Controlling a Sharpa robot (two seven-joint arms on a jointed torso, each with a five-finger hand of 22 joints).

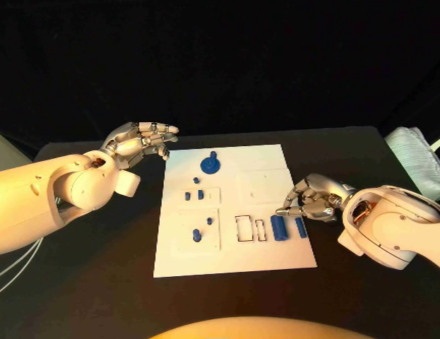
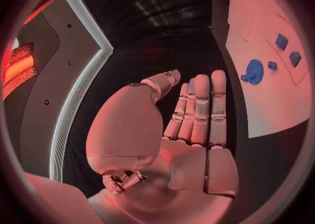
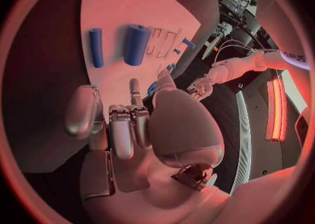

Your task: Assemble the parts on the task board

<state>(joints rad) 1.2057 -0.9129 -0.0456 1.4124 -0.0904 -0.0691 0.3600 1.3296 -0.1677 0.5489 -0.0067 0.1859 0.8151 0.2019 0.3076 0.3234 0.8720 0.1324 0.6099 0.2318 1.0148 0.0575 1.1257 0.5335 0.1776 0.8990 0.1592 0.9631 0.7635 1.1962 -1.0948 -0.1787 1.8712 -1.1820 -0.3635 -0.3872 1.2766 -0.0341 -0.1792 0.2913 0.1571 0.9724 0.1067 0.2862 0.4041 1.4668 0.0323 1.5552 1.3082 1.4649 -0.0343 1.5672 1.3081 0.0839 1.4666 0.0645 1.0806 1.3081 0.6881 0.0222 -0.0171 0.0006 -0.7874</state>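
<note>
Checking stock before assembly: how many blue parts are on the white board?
8: round disc at the far end, three small blocks mid-left, two pegs near-left, two cylinders beside the right hand, which may hide more.

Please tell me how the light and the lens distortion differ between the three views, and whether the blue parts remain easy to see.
Head view: even neutral light, straight edges, blue parts crisp on the task board. Left wrist view: reddish light, fisheye bends the board's edge; the left hand looms large. Right wrist view: same reddish light and curvature; two blue cylinders stay distinct beyond the right hand.
</note>
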